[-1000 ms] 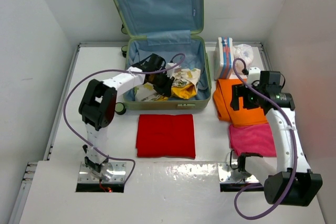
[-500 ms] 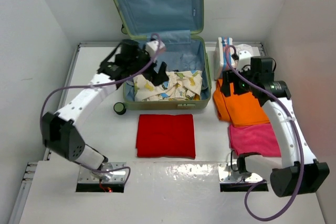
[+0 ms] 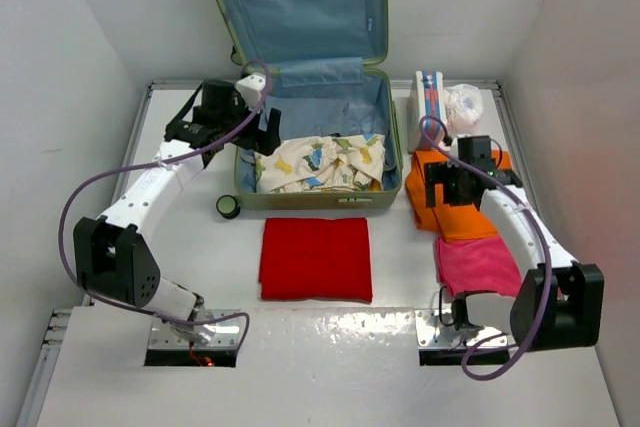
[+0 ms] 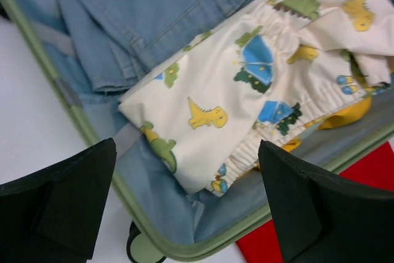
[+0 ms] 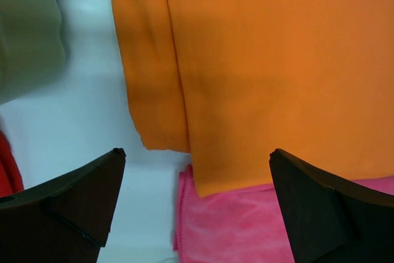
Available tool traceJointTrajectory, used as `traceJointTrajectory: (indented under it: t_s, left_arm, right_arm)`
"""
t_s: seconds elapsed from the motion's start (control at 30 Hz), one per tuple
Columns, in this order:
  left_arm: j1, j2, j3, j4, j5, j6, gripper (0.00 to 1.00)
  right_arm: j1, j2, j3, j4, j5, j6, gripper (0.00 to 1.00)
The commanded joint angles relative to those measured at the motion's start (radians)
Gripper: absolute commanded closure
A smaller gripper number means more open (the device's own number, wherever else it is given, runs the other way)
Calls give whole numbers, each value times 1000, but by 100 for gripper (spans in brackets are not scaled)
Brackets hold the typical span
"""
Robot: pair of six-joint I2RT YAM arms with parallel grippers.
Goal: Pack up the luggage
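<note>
Top view: the luggage (image 3: 318, 201) sits at the table's far middle, lid up against the back wall. Inside: a dino-print garment (image 3: 325, 161) at the front, jeans (image 3: 335, 115) behind it. The left gripper (image 3: 268, 135) hangs over the case's left rim, fingers apart, holding nothing. The right gripper (image 3: 433, 187) is low over the orange cloth (image 3: 466, 215) to the right of the case, also spread and empty. Still outside: a folded red cloth (image 3: 316, 258) just in front of the case, a pink towel (image 3: 482, 265) partly under the orange one, a striped box (image 3: 428, 107) and a clear plastic bag (image 3: 463, 101) at far right.

Left wrist: left gripper (image 4: 188, 146) wide open above the dino-print garment (image 4: 246, 90), which lies loose on the jeans (image 4: 172, 10) inside the luggage rim (image 4: 197, 252). Nothing pinched. A corner of the red cloth (image 4: 258, 247) shows outside the rim.

Right wrist: right gripper (image 5: 197, 152) open, fingers straddling the near edge of the orange cloth (image 5: 265, 60) where it overlaps the pink towel (image 5: 246, 232). No contact seen.

Progress: approx. a third done, I'd judge; 2 items in, 5 out, lid not yet shut. The orange cloth looks like the next pick.
</note>
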Motion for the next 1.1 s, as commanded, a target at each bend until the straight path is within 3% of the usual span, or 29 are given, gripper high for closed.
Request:
traceJointTrajectory:
  t_s: [0.0,0.27,0.33,0.53,0.73,0.87,0.9,0.93,1.0,1.07]
  left_arm:
    - [30,-53,4,-18,-65,-17,2]
    - [87,-72,4,-92,-84,23,2]
    - [87,-72,4,-109,-107,32,2]
    - [97,-47,24,-141,-136,50,2]
    - [116,-29,51,-153,-199,70,2]
    - [126,-17,51,-153,-199,70,2]
    - [137,-17,51,-153,-199,70,2]
    - [137,-3,51,-153,-199,70,2]
    - [146,11,60,-153,-199,60,2]
    - [146,25,70,-153,-190,60,2]
  right_arm:
    - [2,10,-57,168,-19,105,0]
    - [37,114,-195,458,-85,199,0]
    - [68,165,-190,490,56,180,0]
    - [80,326,-152,577,79,143,0]
    - [44,429,-117,546,223,145,4]
    - [-30,470,-86,476,202,195,36]
    - [-44,472,-81,460,171,200,60]
    - [-74,478,-81,454,165,203,77]
    - [-99,477,-83,436,119,209,100]
    - [-107,458,-89,426,87,208,100]
